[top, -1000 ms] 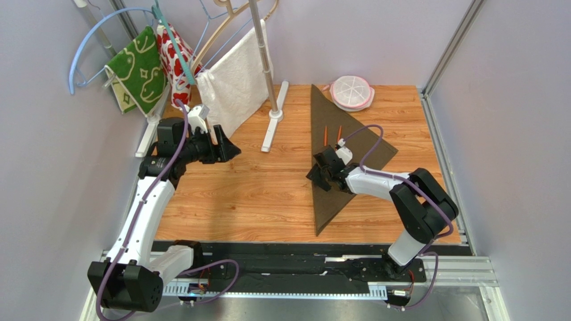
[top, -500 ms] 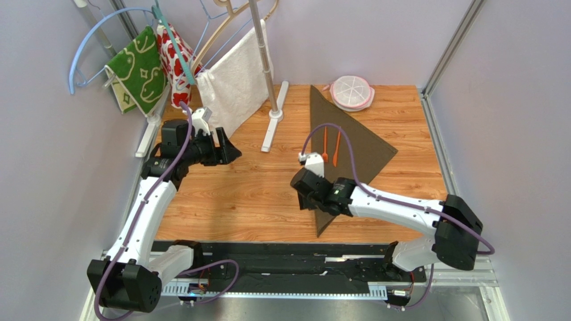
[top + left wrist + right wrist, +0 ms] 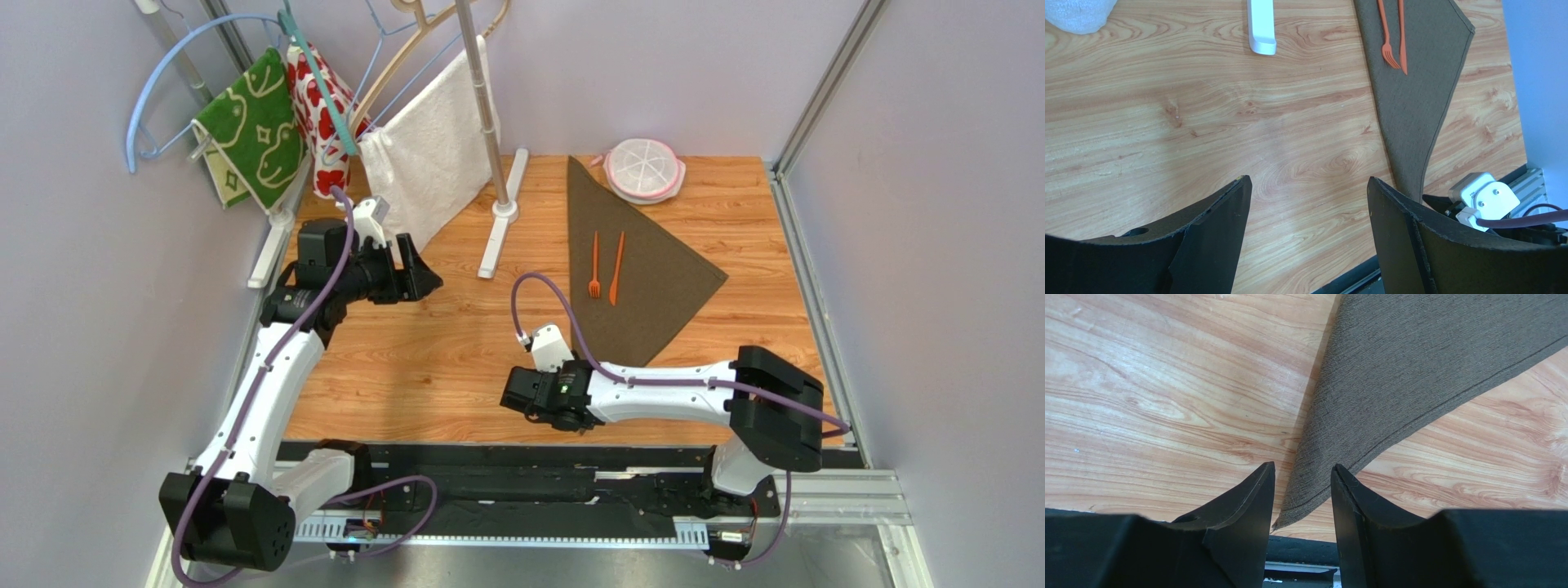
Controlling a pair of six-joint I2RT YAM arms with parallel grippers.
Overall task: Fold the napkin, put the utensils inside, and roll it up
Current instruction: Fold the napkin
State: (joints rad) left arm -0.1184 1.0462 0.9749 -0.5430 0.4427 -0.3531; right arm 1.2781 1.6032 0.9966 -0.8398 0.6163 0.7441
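Rolling comes next, we judge: thin orange plastic utensils (image 3: 594,263) lie on the folded dark brown felt napkin (image 3: 650,288). Our right claw (image 3: 1303,467), narrowly parted astride its 6 o'clock tip, must pinch; left claw (image 3: 1309,180) gapes wide, empty.

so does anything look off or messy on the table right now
Nothing stands out. The napkin lies flat, folded into a triangle, with the two utensils side by side on it, roughly parallel. Nothing looks spilled or damaged. The right gripper straddles the napkin's near tip with its jaws apart.

Robot lab booth, lilac walls (image 3: 687,61), aluminium frame (image 3: 834,74)
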